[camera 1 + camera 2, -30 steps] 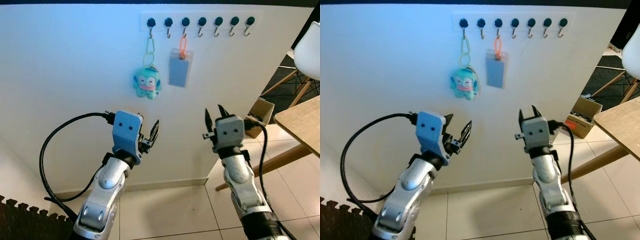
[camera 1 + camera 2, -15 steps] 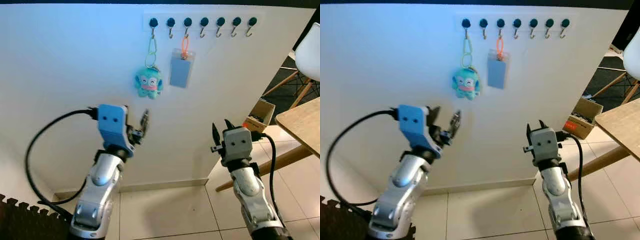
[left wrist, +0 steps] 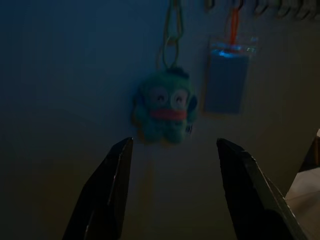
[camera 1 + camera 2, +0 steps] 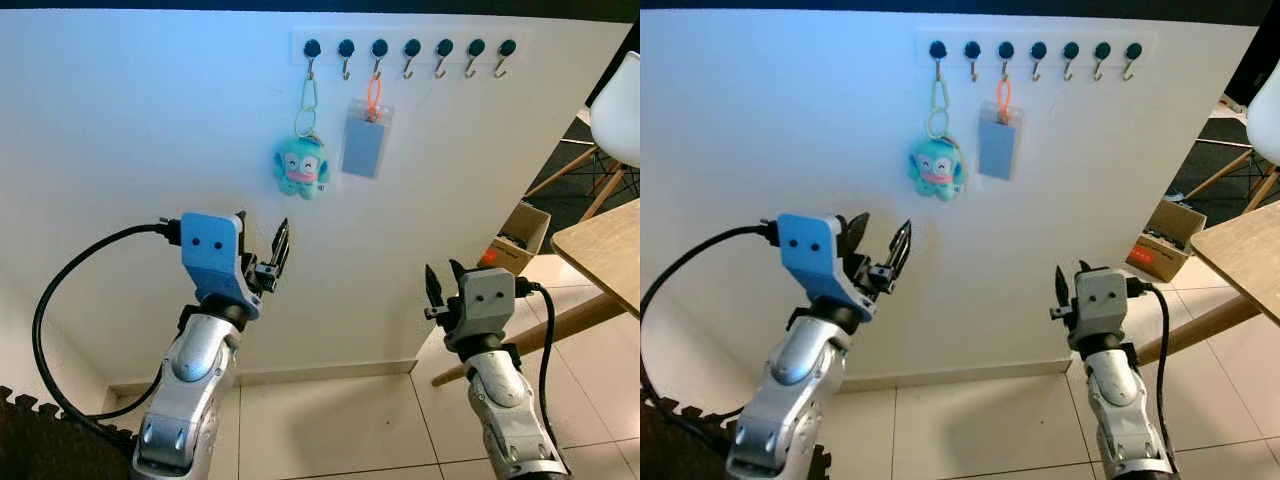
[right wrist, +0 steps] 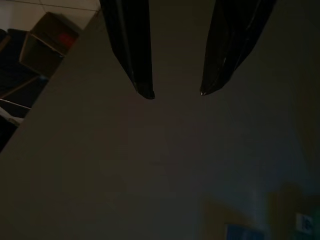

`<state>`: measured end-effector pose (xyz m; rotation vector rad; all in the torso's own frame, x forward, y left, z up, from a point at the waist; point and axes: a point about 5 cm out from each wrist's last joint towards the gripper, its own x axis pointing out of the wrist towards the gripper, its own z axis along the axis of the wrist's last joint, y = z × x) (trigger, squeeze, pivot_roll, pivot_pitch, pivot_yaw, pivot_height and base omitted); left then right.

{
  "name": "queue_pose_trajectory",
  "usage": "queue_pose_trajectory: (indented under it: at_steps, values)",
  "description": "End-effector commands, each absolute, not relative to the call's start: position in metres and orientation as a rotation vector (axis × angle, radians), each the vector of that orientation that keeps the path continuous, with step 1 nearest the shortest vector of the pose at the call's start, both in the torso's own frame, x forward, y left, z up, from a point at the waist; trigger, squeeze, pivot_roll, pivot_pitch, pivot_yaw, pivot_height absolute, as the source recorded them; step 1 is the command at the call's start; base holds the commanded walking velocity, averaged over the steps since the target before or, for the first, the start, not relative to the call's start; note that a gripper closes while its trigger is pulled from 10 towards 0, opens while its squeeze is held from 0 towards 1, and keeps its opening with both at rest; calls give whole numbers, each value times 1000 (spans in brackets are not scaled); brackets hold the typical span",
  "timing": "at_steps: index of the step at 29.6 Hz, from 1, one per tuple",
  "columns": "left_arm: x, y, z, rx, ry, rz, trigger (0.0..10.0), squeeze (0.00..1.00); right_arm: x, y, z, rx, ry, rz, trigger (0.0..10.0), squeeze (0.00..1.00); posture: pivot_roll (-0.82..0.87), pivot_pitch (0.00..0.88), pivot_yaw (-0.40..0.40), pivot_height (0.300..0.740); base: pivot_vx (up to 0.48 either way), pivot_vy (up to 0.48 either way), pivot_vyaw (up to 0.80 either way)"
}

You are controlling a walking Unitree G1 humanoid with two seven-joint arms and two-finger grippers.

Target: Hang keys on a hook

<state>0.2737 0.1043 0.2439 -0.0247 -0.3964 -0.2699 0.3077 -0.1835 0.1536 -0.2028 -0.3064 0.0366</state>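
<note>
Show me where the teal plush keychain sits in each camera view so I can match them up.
Left eye view: teal plush keychain hangs from the leftmost hook, above the left gripper.
Right eye view: same spot on the wall, upper centre.
Left wrist view: dim, framed between the two black fingers.
Right wrist view: too dark to make it out.
Shared landmark: the blue card holder on the orange loop, right beside it.

Right claw (image 4: 441,281) lowered; left claw (image 4: 262,238) seemingly shifted left.

Head views bright, sharp, bluish cast on wall (image 4: 150,120) — wrist views dim, murky.
</note>
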Motion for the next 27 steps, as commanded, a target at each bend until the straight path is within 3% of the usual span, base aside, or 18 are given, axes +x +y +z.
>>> queue_pose_trajectory:
  at_steps: [1,11,16,27]
  values:
    - [271,103,253,-4,-428,-293,10000,0,306,-181,152,-183,-295,35,10000,0,104,134,-9,740,0,0,0]
    - [280,101,268,-2,-475,-314,10000,0,310,-177,161,-153,-329,19,10000,0,94,114,14,740,0,0,0]
    - [286,106,273,28,-485,-323,10000,0,308,-169,163,-133,-355,18,10000,0,87,82,65,740,0,0,0]
    - [286,131,259,116,-433,-241,10000,0,314,-146,166,-88,-360,90,10000,0,135,87,19,740,0,0,0]
